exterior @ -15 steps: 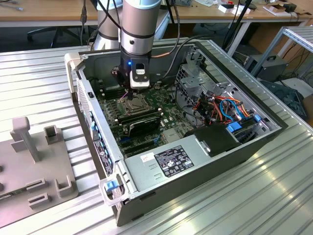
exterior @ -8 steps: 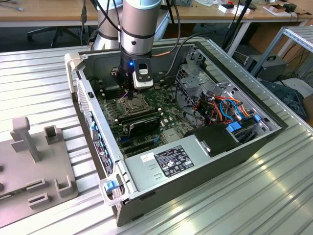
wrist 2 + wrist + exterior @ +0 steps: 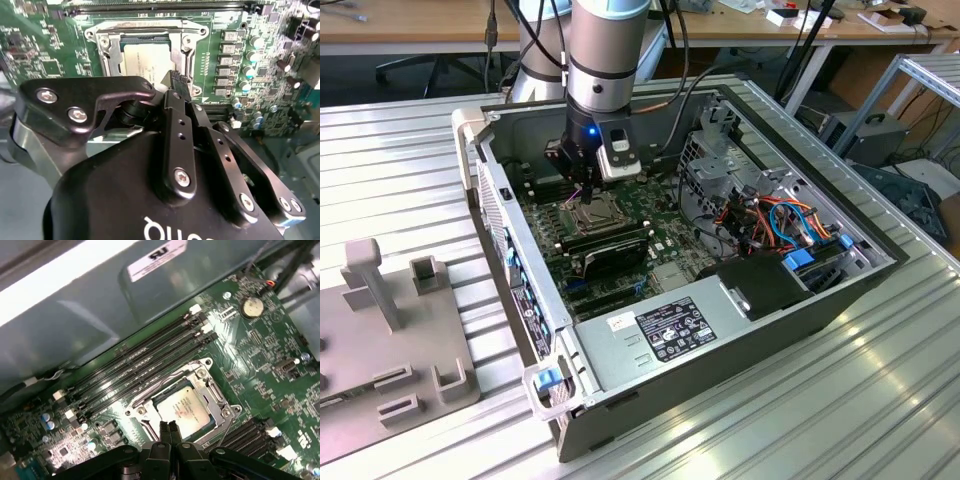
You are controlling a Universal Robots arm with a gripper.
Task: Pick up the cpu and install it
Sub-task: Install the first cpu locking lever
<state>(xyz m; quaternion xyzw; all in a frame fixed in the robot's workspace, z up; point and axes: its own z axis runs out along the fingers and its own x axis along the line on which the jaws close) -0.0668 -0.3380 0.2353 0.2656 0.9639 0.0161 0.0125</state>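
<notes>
Ribbed metal worktop (image 3: 790, 420) all around me, glare streaking its grooves, grey fixture block (image 3: 390, 335) at the exterior view's left, wooden desk (image 3: 420, 25) along the back, dark floor beneath it, metal shelf frame (image 3: 920, 85) and clutter beyond at the exterior view's right

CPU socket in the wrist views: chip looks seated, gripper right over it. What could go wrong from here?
1. The black gripper, fingertips together, hangs close over the square silver CPU lying in the metal-framed socket; any sideways drift could nudge the chip askew on its contacts.
2. Black memory slots and small upright capacitors flank the socket, so a wide retreat could clip them.
</notes>
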